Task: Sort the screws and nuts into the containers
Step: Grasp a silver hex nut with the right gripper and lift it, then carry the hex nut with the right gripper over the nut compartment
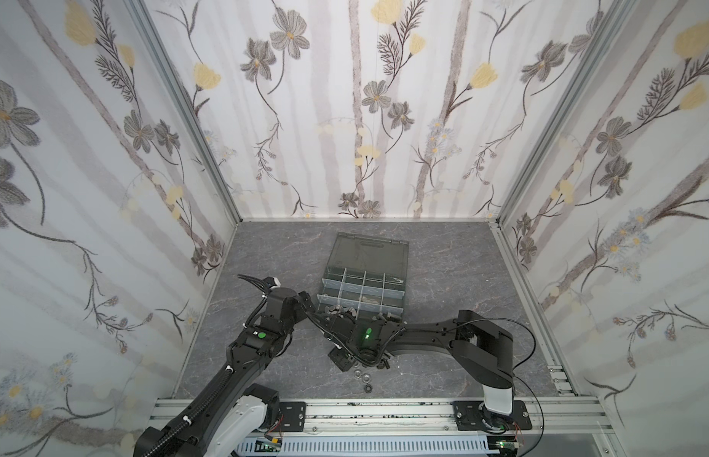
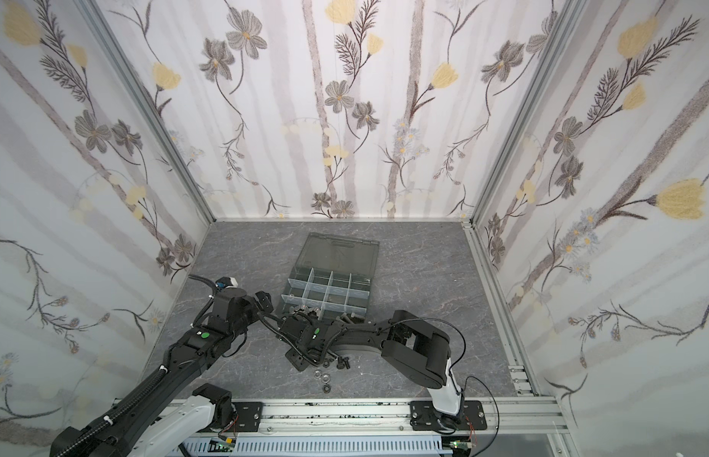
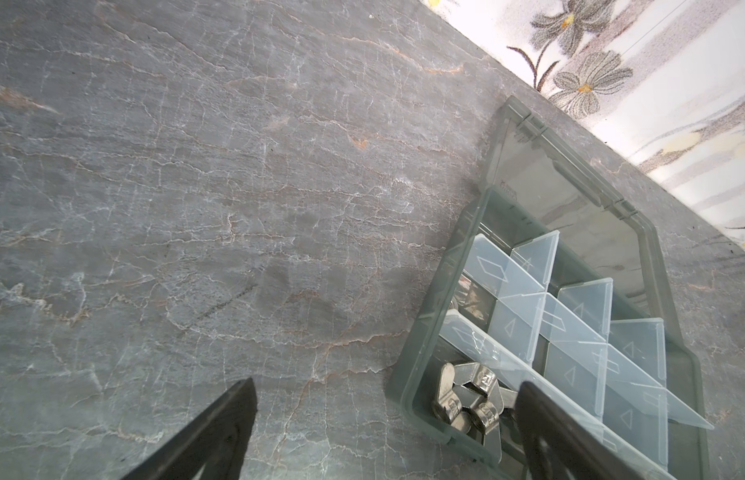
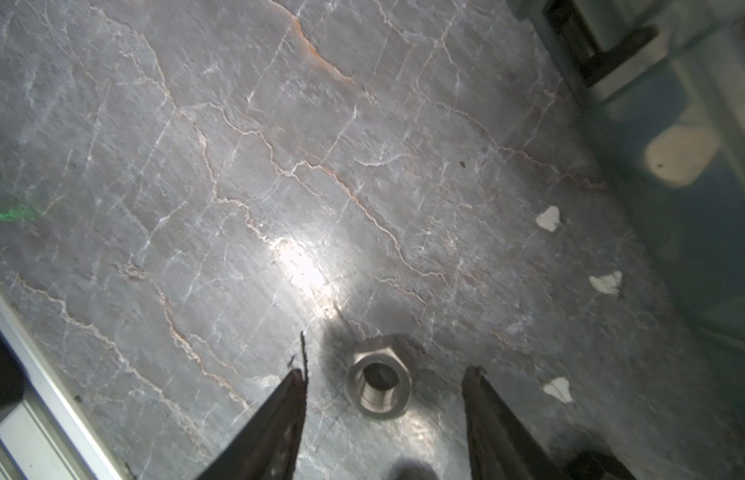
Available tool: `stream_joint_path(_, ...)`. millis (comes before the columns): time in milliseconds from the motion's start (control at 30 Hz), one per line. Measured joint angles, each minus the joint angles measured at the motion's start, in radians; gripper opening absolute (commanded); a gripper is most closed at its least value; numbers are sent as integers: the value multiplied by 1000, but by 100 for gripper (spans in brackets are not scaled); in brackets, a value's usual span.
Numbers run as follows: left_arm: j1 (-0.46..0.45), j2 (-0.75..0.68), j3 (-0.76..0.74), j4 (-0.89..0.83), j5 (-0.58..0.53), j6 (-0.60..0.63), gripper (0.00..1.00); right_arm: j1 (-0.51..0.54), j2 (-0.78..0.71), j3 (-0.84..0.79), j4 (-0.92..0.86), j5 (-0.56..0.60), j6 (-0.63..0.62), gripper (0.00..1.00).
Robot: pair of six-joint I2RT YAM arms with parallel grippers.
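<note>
Right gripper straddles a silver hex nut, jaws apart, not pinching yet, probably lining up the grab. That's lower-centre in a top view, just below the organiser box; left gripper idles wide open, empty.

— What do the two arms look like?
— Matte black shells on both the left arm and the right arm. Each has a green light well behind the fingers.
— And the fingers?
— Dark and flat, tapering to narrow tips.
— Cables?
— A ribbed black hose with white ties runs along the left arm, and a thin black wire along the right. Farthest from the fingers, the base links are white.
</note>
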Motion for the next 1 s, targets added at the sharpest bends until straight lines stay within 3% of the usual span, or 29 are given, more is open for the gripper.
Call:
stream_joint_path(433,6,-12,-16,8,1,-6,100,6,30,24,-19,1,-8,27)
stream_joint_path(1000,9,-30,-35,16,8,-13,100,-29,-25,35,-33,1,-16,22)
